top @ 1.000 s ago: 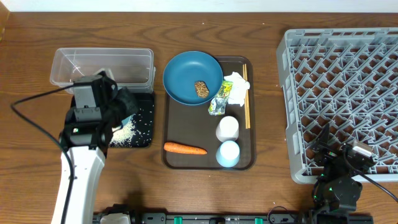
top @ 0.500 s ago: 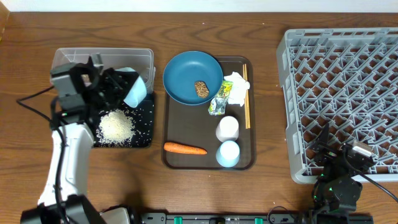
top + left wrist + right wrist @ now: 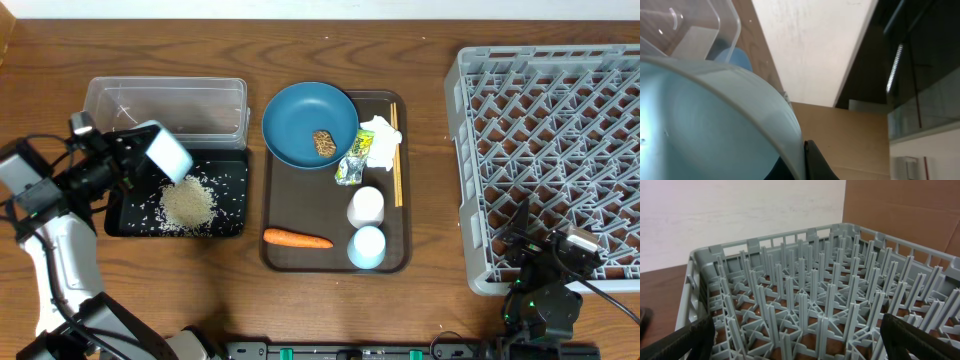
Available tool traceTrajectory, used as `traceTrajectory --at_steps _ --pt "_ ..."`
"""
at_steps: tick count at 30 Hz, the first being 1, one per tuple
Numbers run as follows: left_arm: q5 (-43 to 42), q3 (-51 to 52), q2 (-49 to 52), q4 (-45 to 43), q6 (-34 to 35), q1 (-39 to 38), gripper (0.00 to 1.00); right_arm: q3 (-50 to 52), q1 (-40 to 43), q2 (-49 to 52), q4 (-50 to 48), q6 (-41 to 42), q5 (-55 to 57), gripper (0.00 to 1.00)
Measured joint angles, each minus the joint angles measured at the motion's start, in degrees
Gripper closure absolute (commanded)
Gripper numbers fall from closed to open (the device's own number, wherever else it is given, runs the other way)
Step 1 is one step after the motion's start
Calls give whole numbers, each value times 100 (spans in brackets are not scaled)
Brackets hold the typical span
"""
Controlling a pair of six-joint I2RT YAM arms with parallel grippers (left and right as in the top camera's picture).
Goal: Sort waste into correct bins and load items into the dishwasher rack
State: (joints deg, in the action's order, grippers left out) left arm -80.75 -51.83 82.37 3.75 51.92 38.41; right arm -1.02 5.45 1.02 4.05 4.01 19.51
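My left gripper (image 3: 138, 160) (image 3: 802, 162) is shut on the rim of the light blue cup, whose inside (image 3: 700, 120) fills the left wrist view. It holds the cup tilted above the black tray (image 3: 232, 225). A pile of loose rice (image 3: 187, 203) lies in that tray. The clear tub (image 3: 165, 105) stands just behind it. The blue plate (image 3: 300, 115) holds the brown lump (image 3: 323, 142). Tissue (image 3: 381, 133), wrapper (image 3: 354, 162), chopsticks (image 3: 396, 160), two cups (image 3: 366, 206) (image 3: 366, 246) and the carrot (image 3: 297, 238) lie on the brown tray. My right gripper (image 3: 545, 252) (image 3: 797, 347) is open at the rack's (image 3: 560, 130) (image 3: 805, 295) front edge.
The brown serving tray (image 3: 290, 258) sits between the bins and the rack. A black cable (image 3: 45, 175) runs along the left arm. Bare wood shows along the front of the table.
My left arm has swung back to the left with the cup, lifting it higher above the black tray. The rice pile in the tray is now uncovered. The right arm has not moved.
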Motion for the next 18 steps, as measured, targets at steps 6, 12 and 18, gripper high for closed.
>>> traceTrajectory --at_steps 6,12,18 --pt "-343 0 55 -179 225 232 94 0 0 0 2 0 0 1" --pt "-476 0 85 -267 280 232 94 0 0 0 0 0 -2 1" --pt "-597 0 85 -282 380 232 94 0 0 0 2 0 -2 1"
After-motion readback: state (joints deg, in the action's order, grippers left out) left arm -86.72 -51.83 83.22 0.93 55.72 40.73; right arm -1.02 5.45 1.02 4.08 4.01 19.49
